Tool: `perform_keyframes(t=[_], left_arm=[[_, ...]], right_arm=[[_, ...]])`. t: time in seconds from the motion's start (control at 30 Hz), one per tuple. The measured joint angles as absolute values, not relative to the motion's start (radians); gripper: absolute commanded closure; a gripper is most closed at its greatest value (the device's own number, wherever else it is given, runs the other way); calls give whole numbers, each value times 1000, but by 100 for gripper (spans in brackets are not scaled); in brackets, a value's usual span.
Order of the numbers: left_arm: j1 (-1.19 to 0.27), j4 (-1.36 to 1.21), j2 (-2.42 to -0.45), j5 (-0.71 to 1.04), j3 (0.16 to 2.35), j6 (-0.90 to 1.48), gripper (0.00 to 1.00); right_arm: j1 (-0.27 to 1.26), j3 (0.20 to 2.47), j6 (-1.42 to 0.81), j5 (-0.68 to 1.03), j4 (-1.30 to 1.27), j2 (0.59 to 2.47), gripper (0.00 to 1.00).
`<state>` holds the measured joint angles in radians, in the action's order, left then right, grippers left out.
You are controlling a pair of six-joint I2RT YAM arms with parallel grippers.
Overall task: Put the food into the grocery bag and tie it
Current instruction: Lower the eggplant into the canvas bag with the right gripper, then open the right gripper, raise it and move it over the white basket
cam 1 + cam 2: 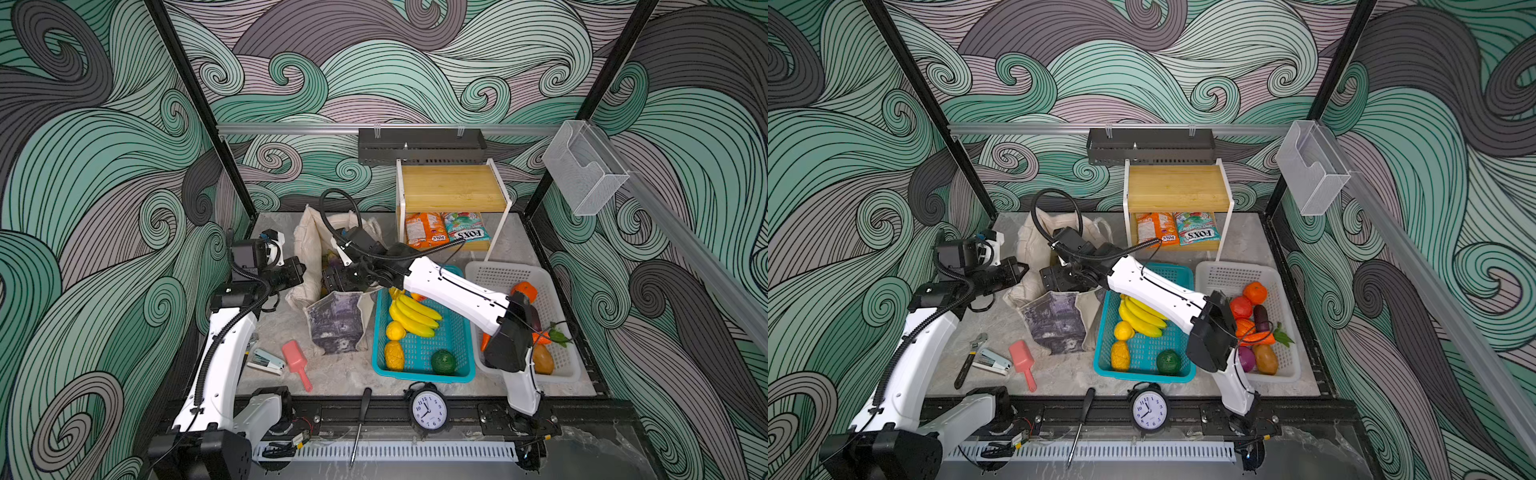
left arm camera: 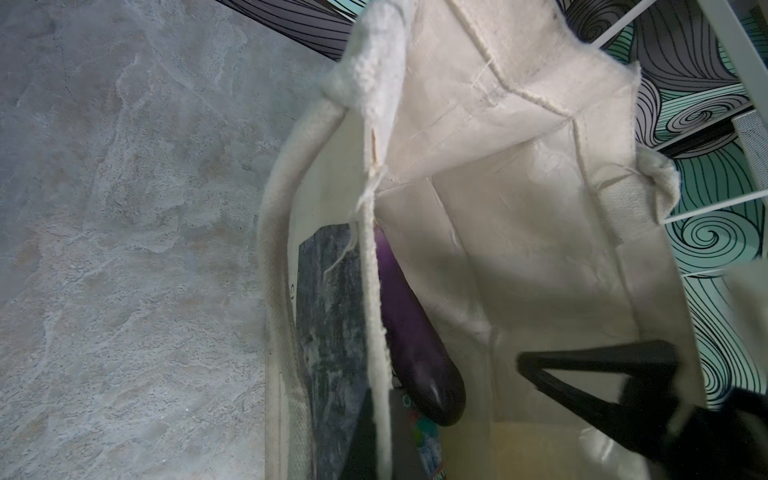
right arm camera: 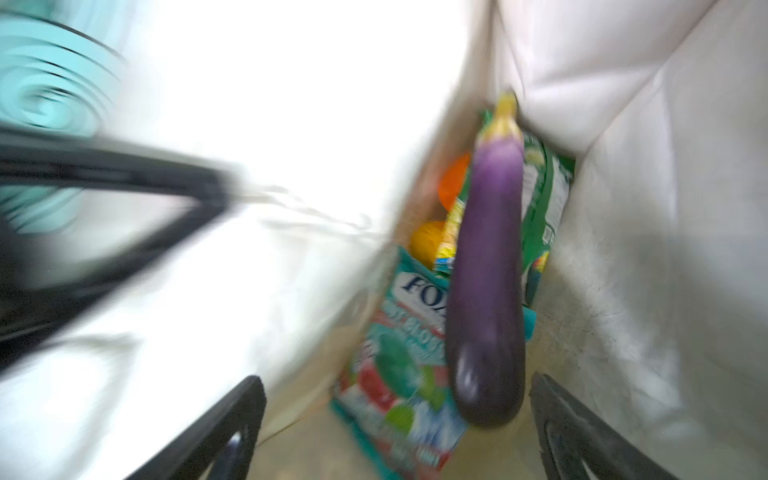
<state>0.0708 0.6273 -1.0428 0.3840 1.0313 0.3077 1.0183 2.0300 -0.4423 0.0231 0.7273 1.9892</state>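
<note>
The grocery bag (image 1: 309,245) (image 1: 1034,245), a beige tote with a grey-purple print, stands open at the back left in both top views. My left gripper (image 1: 300,271) (image 1: 1016,270) (image 2: 380,453) is shut on the bag's rim and holds its left wall up. My right gripper (image 1: 332,283) (image 1: 1051,277) (image 3: 399,432) stands open inside the bag's mouth. A purple eggplant (image 3: 486,291) (image 2: 415,332) lies free in the bag between the spread fingers. Under it are a teal-red packet (image 3: 399,374), a green packet (image 3: 544,195) and orange fruit (image 3: 455,180).
A teal basket (image 1: 465,332) holds bananas (image 1: 413,316) and other fruit. A white basket (image 1: 498,274) at the right holds more produce. Two packets (image 1: 444,232) lie under the wooden shelf (image 1: 453,187). A pink scoop (image 1: 296,361), stapler, screwdriver and clock (image 1: 429,409) sit near the front.
</note>
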Motion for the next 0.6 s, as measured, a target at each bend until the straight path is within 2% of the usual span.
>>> perform_keyframes(t=[0.13, 0.3, 0.6], left_arm=[[71, 627, -1043, 382, 1031, 308, 100], [71, 627, -1034, 375, 1031, 308, 100], [71, 628, -1024, 366, 1029, 307, 100]], right_arm=[[1039, 1956, -440, 19, 683, 1849, 0], [1039, 1728, -425, -15, 572, 1641, 0], [997, 1412, -378, -143, 517, 1302, 0]])
